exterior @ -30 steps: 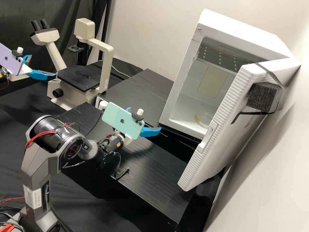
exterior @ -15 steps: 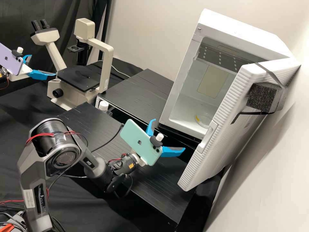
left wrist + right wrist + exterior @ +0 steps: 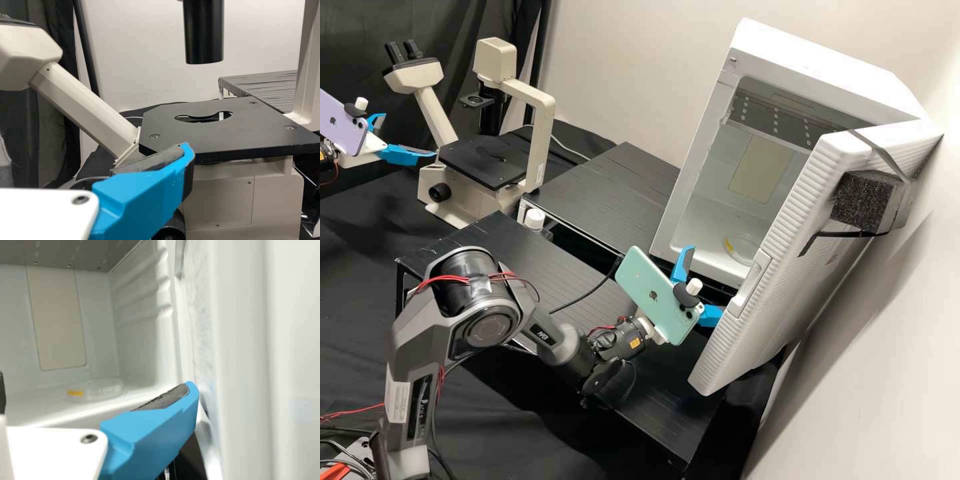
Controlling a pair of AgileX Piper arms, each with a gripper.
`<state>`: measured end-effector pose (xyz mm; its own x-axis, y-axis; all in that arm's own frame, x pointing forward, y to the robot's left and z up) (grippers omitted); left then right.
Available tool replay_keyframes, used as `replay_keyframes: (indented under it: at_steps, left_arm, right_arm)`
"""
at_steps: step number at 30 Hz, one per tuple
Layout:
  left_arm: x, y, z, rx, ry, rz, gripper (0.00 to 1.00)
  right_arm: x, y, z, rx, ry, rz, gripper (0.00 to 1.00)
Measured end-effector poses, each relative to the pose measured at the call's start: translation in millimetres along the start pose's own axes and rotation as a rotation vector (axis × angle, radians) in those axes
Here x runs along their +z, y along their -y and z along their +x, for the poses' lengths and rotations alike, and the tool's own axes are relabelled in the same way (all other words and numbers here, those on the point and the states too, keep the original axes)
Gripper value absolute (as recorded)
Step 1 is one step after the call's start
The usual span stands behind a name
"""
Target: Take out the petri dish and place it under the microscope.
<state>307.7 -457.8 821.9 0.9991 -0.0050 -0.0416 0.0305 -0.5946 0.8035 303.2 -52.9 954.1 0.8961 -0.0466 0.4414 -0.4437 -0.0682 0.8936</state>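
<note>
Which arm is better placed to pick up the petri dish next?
Right, most likely: the right gripper, open, is just outside the open white cabinet, facing the petri dish inside. The left gripper is beside the microscope, well away from the dish.

Cased in dark grey shell (image 3: 413,340), with a round black joint housing (image 3: 483,330), red wires (image 3: 447,280) and a black cable (image 3: 587,292). Marked by a white label (image 3: 398,402), pale lettering (image 3: 543,333) and a small orange sticker (image 3: 635,343). Fitted with a mint-green phone (image 3: 657,297) above the right tool (image 3: 701,283), a lilac phone (image 3: 343,123) by the left tool (image 3: 409,135). Finished in white plates (image 3: 50,450), dark screws (image 3: 89,439) and bright blue fingers (image 3: 145,200) lined with dark grey pads (image 3: 172,396).
</note>
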Motion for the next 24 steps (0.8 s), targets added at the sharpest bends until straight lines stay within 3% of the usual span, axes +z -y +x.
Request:
replay_keyframes:
  at_steps: [13, 19, 24]
  left_arm:
    - [0, 0.0, 0, 0.0, 0.0, 0.0, 1.0]
    - [0, 0.0, 0, 0.0, 0.0, 0.0, 1.0]
    - [0, 0.0, 0, 0.0, 0.0, 0.0, 1.0]
  right_arm:
    - [-3, 25, 43, -0.057, 0.025, -0.028, 1.0]
    - [-7, 29, 57, -0.041, 0.021, -0.056, 1.0]
    - [-17, 35, 68, -0.035, -0.007, -0.102, 1.0]
